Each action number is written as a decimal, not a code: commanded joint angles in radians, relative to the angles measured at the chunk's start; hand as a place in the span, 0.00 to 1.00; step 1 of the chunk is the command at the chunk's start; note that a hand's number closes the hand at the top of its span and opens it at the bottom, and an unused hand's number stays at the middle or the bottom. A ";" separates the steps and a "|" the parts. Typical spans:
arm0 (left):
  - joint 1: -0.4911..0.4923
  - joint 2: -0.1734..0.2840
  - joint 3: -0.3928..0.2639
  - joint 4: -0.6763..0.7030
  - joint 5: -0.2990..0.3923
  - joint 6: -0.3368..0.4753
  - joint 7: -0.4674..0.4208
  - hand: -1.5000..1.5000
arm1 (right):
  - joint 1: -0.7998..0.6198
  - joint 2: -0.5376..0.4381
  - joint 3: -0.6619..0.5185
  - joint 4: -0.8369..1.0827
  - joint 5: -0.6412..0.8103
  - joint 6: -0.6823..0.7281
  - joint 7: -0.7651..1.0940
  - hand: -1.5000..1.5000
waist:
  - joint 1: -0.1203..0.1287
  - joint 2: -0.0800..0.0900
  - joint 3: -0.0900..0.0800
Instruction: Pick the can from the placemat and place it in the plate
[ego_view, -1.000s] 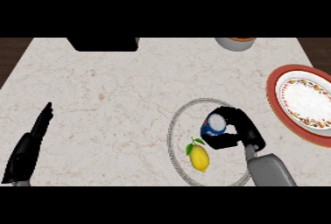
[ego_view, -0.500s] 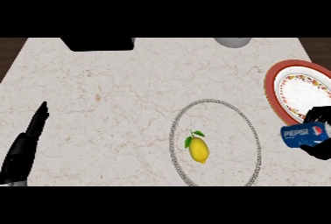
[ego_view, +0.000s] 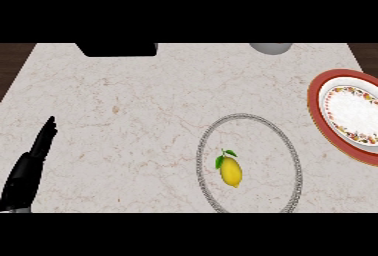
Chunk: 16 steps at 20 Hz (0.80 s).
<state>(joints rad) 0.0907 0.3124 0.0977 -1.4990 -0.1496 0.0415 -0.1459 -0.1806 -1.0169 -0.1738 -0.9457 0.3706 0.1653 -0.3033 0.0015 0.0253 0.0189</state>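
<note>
The round placemat (ego_view: 248, 116), marble-coloured with a grey beaded rim, lies right of centre on the counter. A yellow lemon (ego_view: 231, 171) with a green leaf rests on its lower left part. The plate (ego_view: 316, 112), red-rimmed with a flowered band and a white middle, is cut off by the right edge of the head view. Its visible part holds nothing. Neither the can nor my right hand shows anywhere. My left hand (ego_view: 29, 167) rests at the far left, open with fingers straight and pointing up.
A black object (ego_view: 118, 49) sits at the counter's far edge, left of centre. A grey rounded vessel (ego_view: 270, 48) stands at the far edge, right of centre. Dark wood shows beyond the counter's upper corners.
My right hand lifted the blue can off the placemat, carried it right towards the plate, and has since passed out of view with it. The left hand stayed put.
</note>
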 joint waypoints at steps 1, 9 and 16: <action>0.003 -0.009 -0.013 0.006 -0.003 -0.005 -0.010 0.50 | -0.024 -0.065 -0.095 0.119 -0.012 -0.088 -0.189 1.00 | 0.012 0.001 0.001; 0.023 -0.002 -0.015 -0.005 -0.004 -0.016 -0.014 0.50 | -0.093 -0.132 -0.240 0.274 -0.155 0.004 -0.612 1.00 | 0.032 -0.012 -0.004; -0.019 -0.007 -0.034 0.012 -0.020 -0.021 -0.002 0.50 | -0.155 -0.181 -0.208 0.411 -0.146 0.148 -0.836 1.00 | 0.050 -0.006 -0.011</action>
<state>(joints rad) 0.0872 0.3076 0.0729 -1.5024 -0.1607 0.0241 -0.1453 -0.2940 -1.1713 -0.3904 -0.6035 0.2243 0.2106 -0.9753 0.0400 0.0172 0.0115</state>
